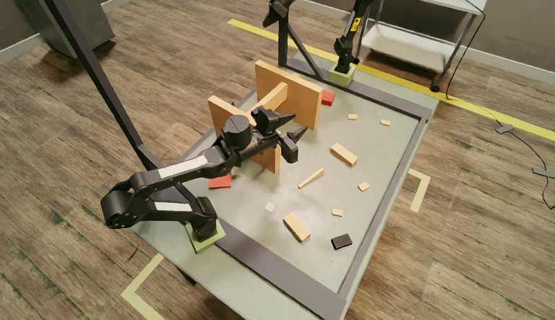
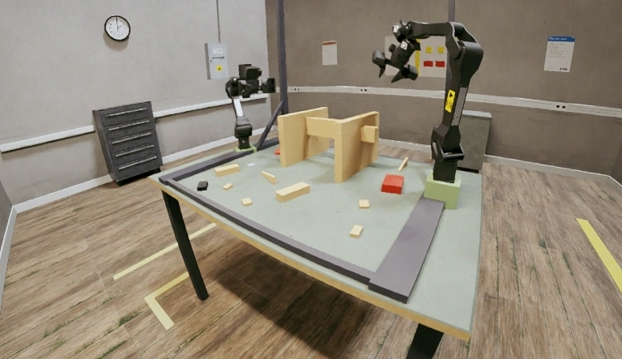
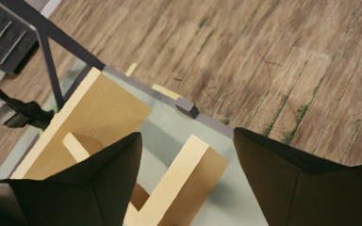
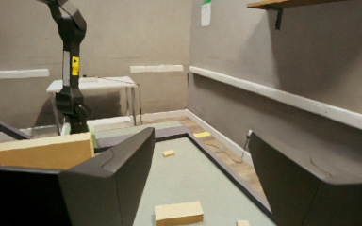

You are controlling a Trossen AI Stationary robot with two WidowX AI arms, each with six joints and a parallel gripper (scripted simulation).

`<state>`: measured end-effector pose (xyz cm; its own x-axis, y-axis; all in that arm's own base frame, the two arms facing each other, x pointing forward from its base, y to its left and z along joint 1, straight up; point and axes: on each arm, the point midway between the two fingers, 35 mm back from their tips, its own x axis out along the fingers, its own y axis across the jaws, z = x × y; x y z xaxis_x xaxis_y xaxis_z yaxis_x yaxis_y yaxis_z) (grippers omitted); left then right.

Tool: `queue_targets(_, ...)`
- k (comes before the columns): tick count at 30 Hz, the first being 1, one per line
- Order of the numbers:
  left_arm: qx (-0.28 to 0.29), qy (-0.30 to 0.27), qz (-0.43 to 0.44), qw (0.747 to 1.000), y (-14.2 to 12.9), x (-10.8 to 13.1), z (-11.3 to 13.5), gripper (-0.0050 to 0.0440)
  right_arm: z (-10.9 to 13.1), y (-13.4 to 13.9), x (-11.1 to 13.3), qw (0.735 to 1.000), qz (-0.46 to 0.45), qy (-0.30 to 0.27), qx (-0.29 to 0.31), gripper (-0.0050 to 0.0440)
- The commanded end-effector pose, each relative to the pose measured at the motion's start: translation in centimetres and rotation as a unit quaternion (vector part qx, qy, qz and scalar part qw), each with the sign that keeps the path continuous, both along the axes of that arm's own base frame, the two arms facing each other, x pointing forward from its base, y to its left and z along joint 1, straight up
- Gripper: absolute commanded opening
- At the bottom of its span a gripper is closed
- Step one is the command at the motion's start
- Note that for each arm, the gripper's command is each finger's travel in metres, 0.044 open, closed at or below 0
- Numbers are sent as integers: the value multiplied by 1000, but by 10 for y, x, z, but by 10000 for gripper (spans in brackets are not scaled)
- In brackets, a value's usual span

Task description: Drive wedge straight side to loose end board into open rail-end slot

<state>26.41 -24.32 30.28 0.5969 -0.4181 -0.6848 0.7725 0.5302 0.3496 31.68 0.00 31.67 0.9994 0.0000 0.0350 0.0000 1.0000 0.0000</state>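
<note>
The wooden frame stands mid-table: two end boards [image 1: 288, 92] [image 1: 245, 132] joined by a rail [image 1: 272, 97]. In the exterior view the rail's end [image 2: 368, 134] pokes through the nearer board [image 2: 355, 151]. My left gripper [image 1: 272, 11] [image 2: 389, 68] is open and empty, raised high above the far end of the frame; the left wrist view [image 3: 189, 181] looks down on both boards. A thin wedge [image 2: 402, 163] lies near the left arm's base. My right gripper [image 1: 292, 128] [image 4: 202, 137] is open and empty beside the near end board. Another wedge [image 1: 311, 178] lies on the table.
Red blocks [image 1: 327, 97] [image 1: 220, 181] lie by the frame's two ends. Loose wooden blocks [image 1: 343, 154] [image 1: 296, 226], small cubes [image 1: 363, 186] and a black block [image 1: 341, 241] are scattered on the mat. A dark raised border [image 1: 282, 277] runs along the edges.
</note>
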Motion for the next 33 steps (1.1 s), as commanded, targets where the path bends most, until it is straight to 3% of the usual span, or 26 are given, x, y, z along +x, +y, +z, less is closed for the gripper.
queue_targets(1,-55,-34,21,998,14,4,29,266,6,0,-1,1000,0,-8,0,266)
queue_targets(3,-61,-38,24,997,15,5,32,266,6,0,-1,1000,0,-8,0,266)
queue_targets(6,-40,-17,25,999,9,12,10,266,7,0,-1,1000,0,-9,0,266)
queue_targets(11,-52,-43,20,998,12,5,33,266,7,0,-1,1000,0,-9,0,266)
queue_targets(16,-35,-29,16,999,11,12,23,266,10,5,4,1000,11,0,-16,266)
queue_targets(23,18,-9,-10,1000,22,26,6,266,1,22,19,992,55,66,-95,266)
queue_targets(29,75,20,-49,996,40,41,-13,266,-16,45,32,963,127,142,-191,266)
queue_targets(33,88,29,-59,994,44,44,-18,266,-20,51,35,952,148,159,-214,266)
